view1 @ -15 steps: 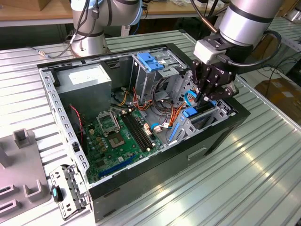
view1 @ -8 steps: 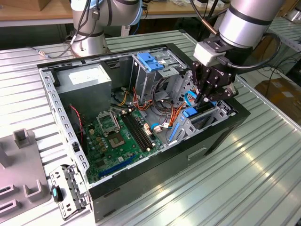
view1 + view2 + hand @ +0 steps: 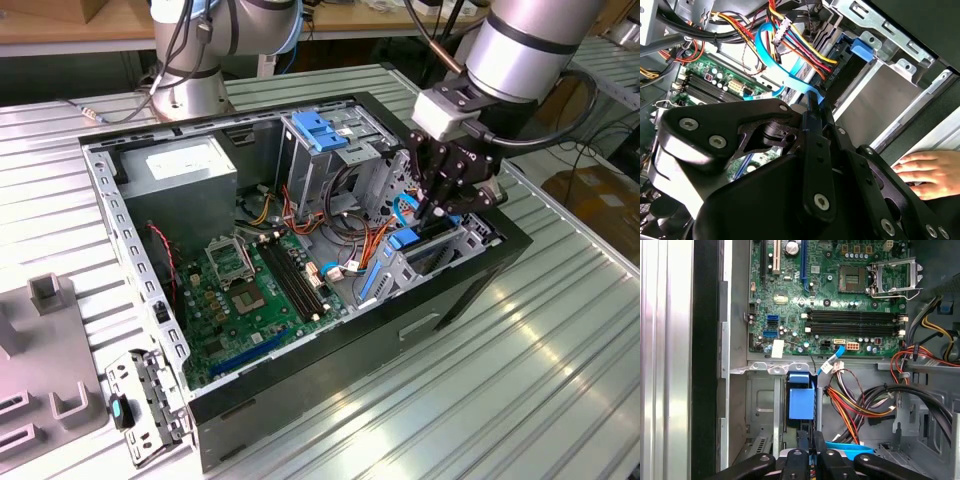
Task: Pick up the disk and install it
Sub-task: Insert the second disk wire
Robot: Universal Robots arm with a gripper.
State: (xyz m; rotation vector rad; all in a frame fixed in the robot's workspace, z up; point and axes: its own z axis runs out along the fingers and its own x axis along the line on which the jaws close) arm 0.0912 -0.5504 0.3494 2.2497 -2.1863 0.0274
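Robotics lab, slatted metal bench (image 3: 520,380), opened computer case (image 3: 300,250)

Looking down into an open case (image 3: 735,340). Green motherboard (image 3: 790,305) across the far half, with black memory slots (image 3: 855,322) and a bare CPU socket (image 3: 892,275). Nearer, a metal drive bay (image 3: 762,405) with a blue latch (image 3: 801,401) in it. Beside that, bundled cables (image 3: 865,402) in red, orange, yellow and black. Black gripper (image 3: 810,460) at the near edge, fingers close together just below the latch.

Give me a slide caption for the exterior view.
Robot hand reaching into the drive bay corner of an open computer case on a ribbed metal table.
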